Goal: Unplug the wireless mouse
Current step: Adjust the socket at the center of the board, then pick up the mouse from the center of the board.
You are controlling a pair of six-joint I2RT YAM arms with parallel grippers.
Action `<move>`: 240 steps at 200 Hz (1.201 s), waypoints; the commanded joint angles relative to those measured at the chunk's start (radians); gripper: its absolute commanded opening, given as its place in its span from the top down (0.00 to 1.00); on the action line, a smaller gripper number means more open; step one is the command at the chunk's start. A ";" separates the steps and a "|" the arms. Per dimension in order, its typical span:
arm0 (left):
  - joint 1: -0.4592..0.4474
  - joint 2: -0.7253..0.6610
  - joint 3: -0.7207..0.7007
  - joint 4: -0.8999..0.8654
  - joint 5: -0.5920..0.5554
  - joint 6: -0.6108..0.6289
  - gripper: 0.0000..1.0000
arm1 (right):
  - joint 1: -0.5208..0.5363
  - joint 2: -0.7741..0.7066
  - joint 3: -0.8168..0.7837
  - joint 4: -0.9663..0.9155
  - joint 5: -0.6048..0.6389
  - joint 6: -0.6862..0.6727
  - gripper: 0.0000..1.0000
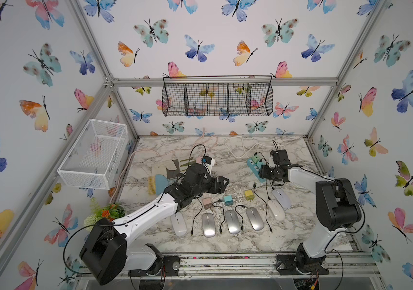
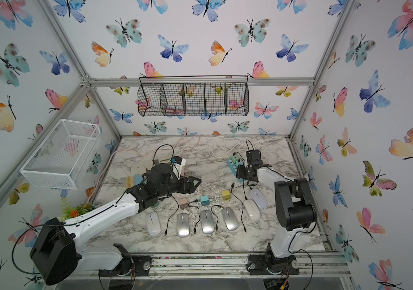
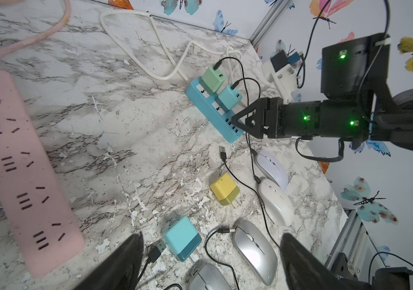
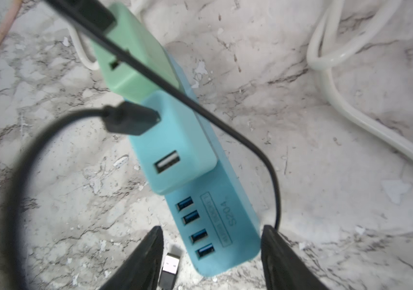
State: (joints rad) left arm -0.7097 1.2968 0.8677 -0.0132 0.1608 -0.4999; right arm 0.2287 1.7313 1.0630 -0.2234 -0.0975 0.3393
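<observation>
Since the black plug (image 4: 131, 120) looks small, hard and snug in the teal charger (image 4: 175, 140), far right, the right gripper (image 4: 212, 227), spread and empty, should pinch its body, not the floppy cord (image 4: 21, 170).

Light in both top views is bright, even and diffuse, so the marble tabletop (image 1: 238, 155) carries only faint, soft shadows beneath the arms. White glare from overhead sits on the near end of each silver mouse (image 1: 232, 222). Expect wide-angle stretch toward the corners. The left wrist view is sharp at mid-frame, with a hot spot on a mouse at lower right. In the right wrist view, the black cable (image 4: 21, 163) and green charger (image 4: 135, 50) at upper left are blurred, while the print on the blue power strip (image 4: 233, 213) stays readable.
</observation>
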 commanded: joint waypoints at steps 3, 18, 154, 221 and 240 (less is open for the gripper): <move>0.006 -0.018 -0.028 0.003 -0.019 -0.011 0.14 | 0.001 -0.113 -0.034 -0.189 0.050 0.000 0.34; 0.006 -0.001 -0.032 0.025 -0.003 -0.017 0.14 | 0.004 -0.196 -0.088 -0.285 0.041 0.036 0.34; 0.320 0.065 -0.119 0.337 0.391 -0.193 0.16 | 0.038 -0.272 -0.274 -0.520 -0.010 -0.026 0.32; 0.329 0.048 -0.165 0.348 0.388 -0.206 0.16 | 0.119 -0.242 -0.256 -0.520 0.048 -0.002 0.32; 0.328 0.054 -0.161 0.348 0.393 -0.206 0.16 | 0.132 -0.234 -0.256 -0.530 0.081 0.016 0.33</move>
State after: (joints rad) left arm -0.3870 1.3716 0.7036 0.3122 0.5236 -0.7040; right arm 0.3443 1.4841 0.7998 -0.7235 -0.0681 0.3317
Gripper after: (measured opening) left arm 0.837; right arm 0.674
